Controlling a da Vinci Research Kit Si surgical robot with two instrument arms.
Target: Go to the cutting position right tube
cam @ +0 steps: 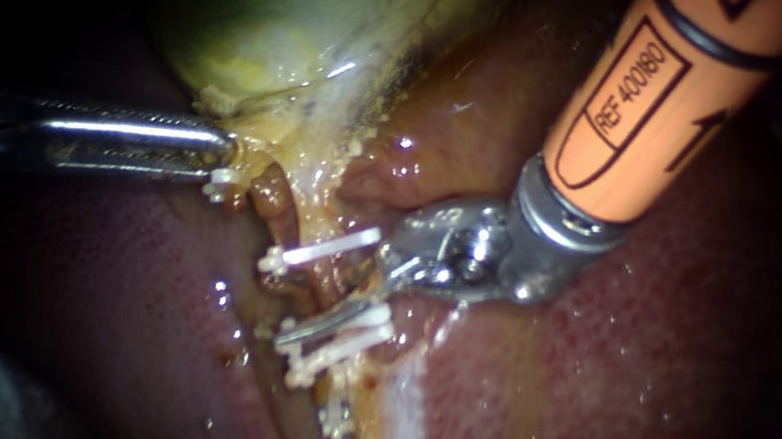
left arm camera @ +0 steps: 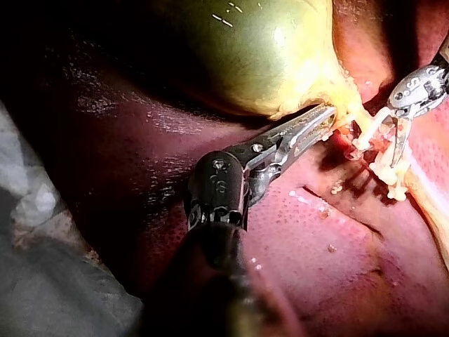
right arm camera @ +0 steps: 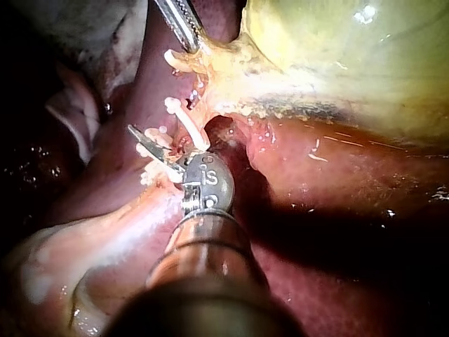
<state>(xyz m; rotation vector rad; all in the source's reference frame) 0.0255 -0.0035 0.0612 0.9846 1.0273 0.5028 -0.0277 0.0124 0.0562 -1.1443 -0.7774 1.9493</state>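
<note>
Reaching in from the upper right of the endoscope view, my right instrument [cam: 327,309] lies nearest, with its orange shaft and metal wrist over the liver [cam: 631,359]. Its two blades point leftward and stand open. One shows along its whole length, lying just beside the lower clips [cam: 352,341]. The other shows only at its root, where it diverges from the first. Beyond the blades, the upper clip [cam: 324,248] sits crosswise and roughly parallel to them. The brownish tube [cam: 276,202] occupies the middle of the field, with its long axis running from the gallbladder's neck down toward the clips and leaning slightly rightward as it descends. It therefore lies nearly at right angles to the blades. Whether this is the right tube cannot be told. Farther back, a small clip [cam: 222,179] lies just beside my left instrument [cam: 223,156]. That instrument enters from the left, and its jaws are clamped on the yellowish neck of the gallbladder [cam: 304,19], whose green body forms the far background.
</note>
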